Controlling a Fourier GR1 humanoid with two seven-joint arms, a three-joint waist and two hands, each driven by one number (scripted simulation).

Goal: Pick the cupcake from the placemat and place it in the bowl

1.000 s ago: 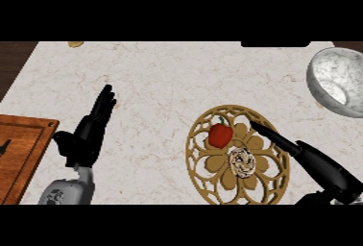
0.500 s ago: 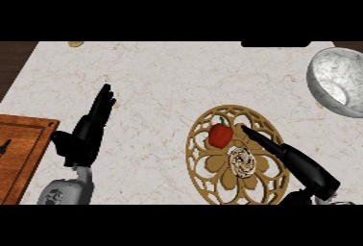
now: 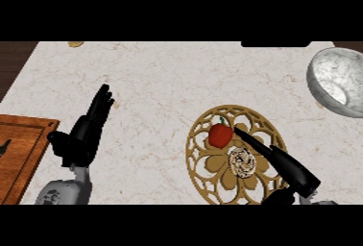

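A round golden openwork placemat point(image 3: 202, 166) lies right of centre on the marble counter. On it sit a cupcake point(image 3: 242, 161) with a pale swirled top and, just behind it, a red fruit point(image 3: 220, 135) with a green stem. My right hand point(image 3: 287, 168) comes in from the lower right and is open, its straight fingers lying over the mat. Their tips end right beside the red fruit, along the cupcake's right side. The marbled white bowl point(image 3: 339, 81) stands at the far right, partly cut off. My left hand point(image 3: 86, 132) rests open at the left, fingers up.
A wooden cutting board point(image 3: 21, 153) lies at the left edge with a small dark item on it. At the counter's far edge are a small tan object point(image 3: 76, 43) and a dark object point(image 3: 275, 43). Dark wood borders the counter's top left corner.
My right hand has slid to the left across the placemat, so its fingertips now reach the red fruit. The left hand, cupcake and bowl have stayed put.
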